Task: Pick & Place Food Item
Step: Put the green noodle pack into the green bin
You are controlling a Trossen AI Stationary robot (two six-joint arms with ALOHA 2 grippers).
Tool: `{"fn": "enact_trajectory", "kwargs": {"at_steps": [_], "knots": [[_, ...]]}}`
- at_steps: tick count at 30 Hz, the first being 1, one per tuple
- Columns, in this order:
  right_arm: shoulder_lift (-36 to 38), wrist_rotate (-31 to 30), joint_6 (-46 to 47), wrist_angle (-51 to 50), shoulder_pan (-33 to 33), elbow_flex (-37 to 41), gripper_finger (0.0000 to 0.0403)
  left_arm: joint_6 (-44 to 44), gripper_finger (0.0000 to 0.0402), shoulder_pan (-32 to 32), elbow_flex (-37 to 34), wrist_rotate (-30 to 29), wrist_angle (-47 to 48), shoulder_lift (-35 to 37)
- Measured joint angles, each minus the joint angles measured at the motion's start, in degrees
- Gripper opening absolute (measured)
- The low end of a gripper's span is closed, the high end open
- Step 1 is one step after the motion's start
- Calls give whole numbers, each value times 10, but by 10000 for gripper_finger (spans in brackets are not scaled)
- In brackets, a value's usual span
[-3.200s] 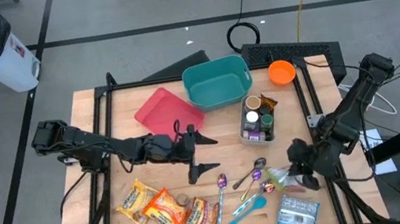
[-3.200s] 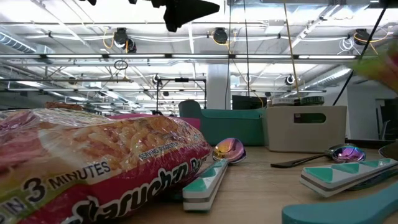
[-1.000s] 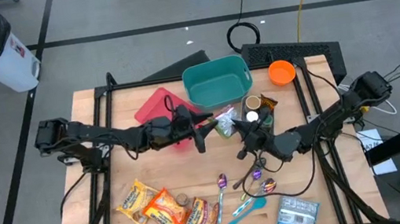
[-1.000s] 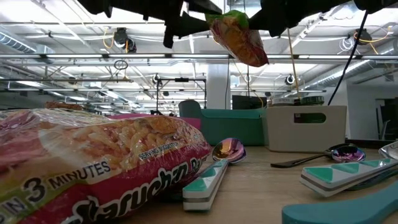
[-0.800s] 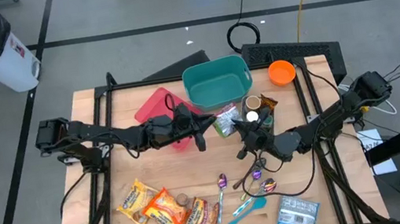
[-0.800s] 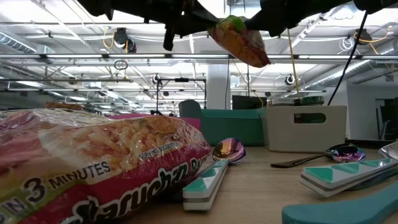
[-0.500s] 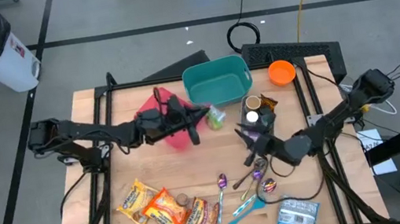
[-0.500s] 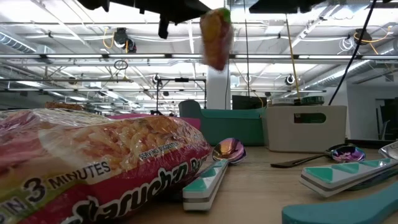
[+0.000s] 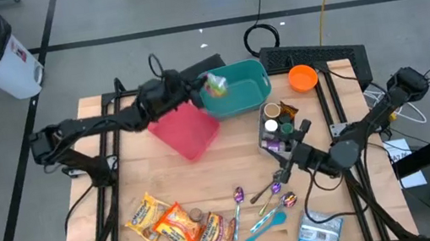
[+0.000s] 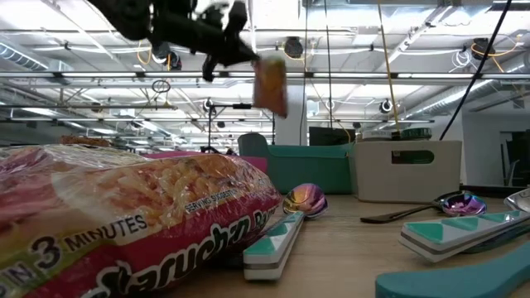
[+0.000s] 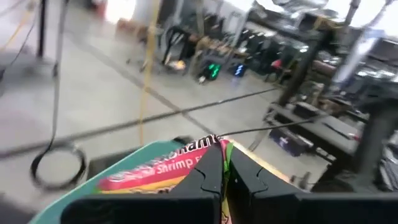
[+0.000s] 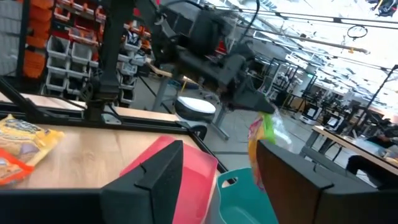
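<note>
One snack packet point(image 9: 216, 84) hangs clamped in left claw point(image 9: 200, 88) over the teal bin's point(image 9: 239, 100) rim; right claw point(image 9: 295, 144) gapes.

The left arm reaches toward twelve o'clock, its claw point(image 9: 200, 88) clamped shut on something held aloft. The right arm is raised at four o'clock, its claw point(image 9: 296, 136) half open.

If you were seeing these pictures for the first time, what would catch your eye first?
The left gripper holds a shrimp noodle packet in the air over the teal bin at the table's far side. The right gripper hangs open beside the white caddy, and bright snack bags lie along the near edge.
</note>
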State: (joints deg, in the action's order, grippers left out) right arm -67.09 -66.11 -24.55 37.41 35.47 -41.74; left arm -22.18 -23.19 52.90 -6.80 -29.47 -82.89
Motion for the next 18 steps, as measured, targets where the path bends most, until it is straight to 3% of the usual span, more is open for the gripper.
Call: {"fn": "enact_trajectory", "kwargs": {"at_steps": [6, 11, 18], "knots": [[0, 1, 21, -24, -21, 0, 191, -63, 4, -89, 0, 101, 27, -55], [0, 1, 46, -51, -32, 0, 188, -99, 3, -108, 0, 182, 13, -102], [0, 1, 57, -65, -32, 0, 190, -83, 3, -93, 0, 190, 48, -113]]}}
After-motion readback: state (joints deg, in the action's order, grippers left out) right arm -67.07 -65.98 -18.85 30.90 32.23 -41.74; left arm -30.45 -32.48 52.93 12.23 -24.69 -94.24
